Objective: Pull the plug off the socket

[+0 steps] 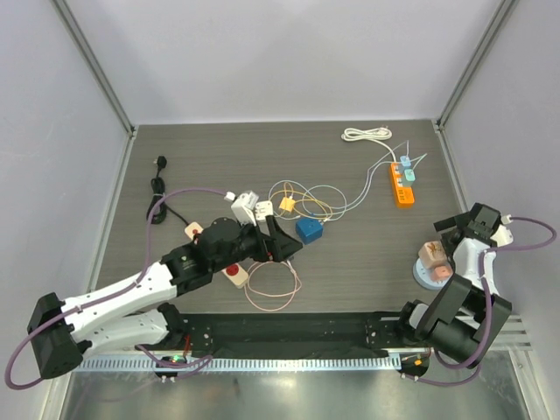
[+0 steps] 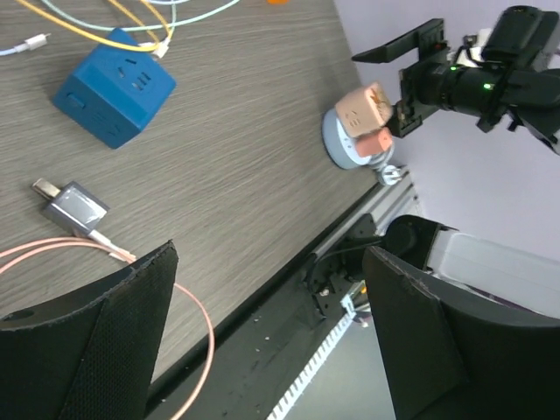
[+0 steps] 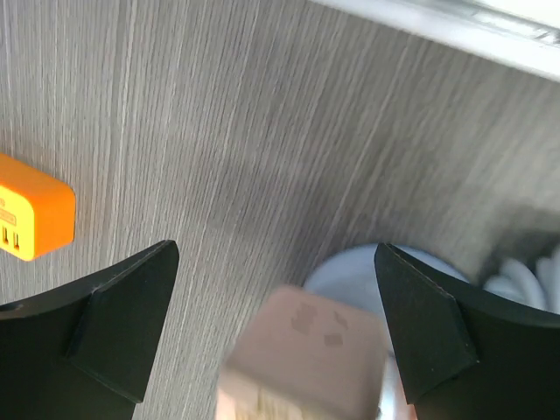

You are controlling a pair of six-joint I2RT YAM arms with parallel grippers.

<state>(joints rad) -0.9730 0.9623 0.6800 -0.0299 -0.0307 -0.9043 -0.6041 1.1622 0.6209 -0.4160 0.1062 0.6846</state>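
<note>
Daylight showed across the gap of the left end effector [image 2: 269,262], spread wide and holding nothing, its arm stretched high over the middle of the tabletop [image 1: 350,271]. Far to the right, the peach plug [image 1: 430,255] sat on the round grey socket [image 1: 421,276] near the tabletop's right edge. I judged it the likeliest target: light, rigid, smooth-sided plastic, best pinched across two flat opposite faces and drawn straight up, though the base might lift with it. Above it hovered the right end effector [image 3: 276,262], fully open and empty, arm folded back, wrist pointing down.
</note>
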